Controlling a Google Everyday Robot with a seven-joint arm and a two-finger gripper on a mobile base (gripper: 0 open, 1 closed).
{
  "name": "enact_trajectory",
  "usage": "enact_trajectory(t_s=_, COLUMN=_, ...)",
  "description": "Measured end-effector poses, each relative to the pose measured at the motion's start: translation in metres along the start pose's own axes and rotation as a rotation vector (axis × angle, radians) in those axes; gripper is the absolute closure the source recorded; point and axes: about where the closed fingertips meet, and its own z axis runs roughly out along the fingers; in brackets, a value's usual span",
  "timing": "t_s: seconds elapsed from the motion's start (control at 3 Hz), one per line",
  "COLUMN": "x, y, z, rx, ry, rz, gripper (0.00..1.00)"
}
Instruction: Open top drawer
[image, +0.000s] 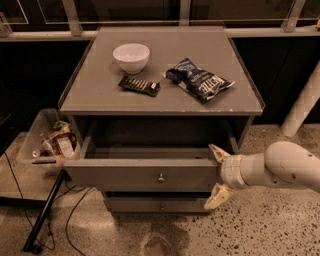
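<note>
**My claw spread wide at the right end of the open top drawer**

My pale two-finger gripper (215, 175) is at the right end of the wide matte grey wooden top drawer (130, 174), level with its front panel. My fingers are far apart and hold nothing. The upper one (216, 151) lies over the panel's top edge, and the lower one (214, 196) hangs below its bottom edge, so the end of the panel sits between them. I cannot tell whether either finger touches the wood. My rounded white forearm (280, 167) reaches in from the right edge of the view, low over the speckled stone floor (260, 225).

The drawer stands well out of the grey wooden cabinet (100, 97), with a dark gap showing above and behind its front. What lies inside is too dim to make out. Its small round metal knob (160, 177) sits at the panel's centre, well to the left of my claw. A slimmer grey drawer (140, 204) below it is closed.

On the cabinet top are a white round bowl (131, 56) near the back left, a dark flat snack bar wrapper (139, 85) just in front of it, and a crumpled blue crisp bag (199, 80) to the right. The three are apart from one another.

A clear plastic bin of mixed rubbish (45, 142) sits on the floor to the left of the cabinet, with black cables (70, 225) trailing in front of it. A white post (304, 102) leans at the far right.
</note>
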Motion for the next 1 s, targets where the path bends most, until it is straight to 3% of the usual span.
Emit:
enact_trajectory(t_s=0.33, x=-0.0001, y=0.0000, z=0.0005, rx=-0.001, ry=0.000, rz=0.000, gripper=0.19)
enact_trajectory(t_s=1.0, x=-0.0056, y=-0.0039, z=-0.0057, rx=-0.001, ry=0.000, rz=0.000, gripper=0.65)
